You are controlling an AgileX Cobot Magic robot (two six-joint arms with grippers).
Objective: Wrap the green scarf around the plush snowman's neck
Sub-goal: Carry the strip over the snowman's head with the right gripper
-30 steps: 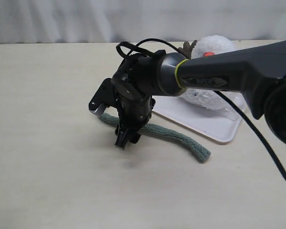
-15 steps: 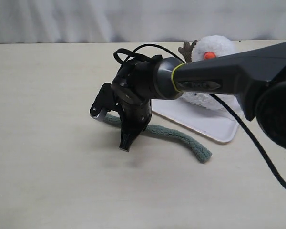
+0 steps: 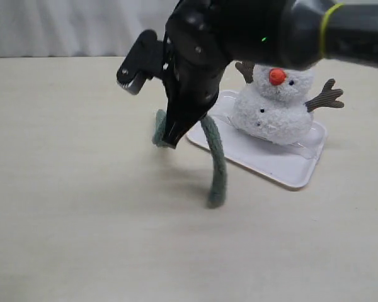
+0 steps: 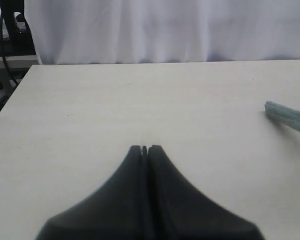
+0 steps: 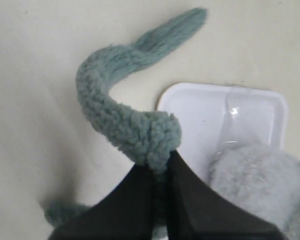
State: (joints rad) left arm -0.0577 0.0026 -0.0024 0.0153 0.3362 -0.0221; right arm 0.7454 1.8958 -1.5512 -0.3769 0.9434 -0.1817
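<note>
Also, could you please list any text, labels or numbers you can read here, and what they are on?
None: no readable text on the black right hand, the fuzzy sage-green fleece scarf, the fluffy white plush snowman, the white rectangular tray or the pale table.

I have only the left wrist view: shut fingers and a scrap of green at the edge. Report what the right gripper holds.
Observer: The right gripper is shut on the green scarf, pinching it partway along, above the table.
Operator: Give me the ends.
Observer: Both droop; the longer one hangs down by the white tray, at its corner.
Operator: Now the snowman.
Observer: The plush snowman sits upright on that tray, its neck bare.
</note>
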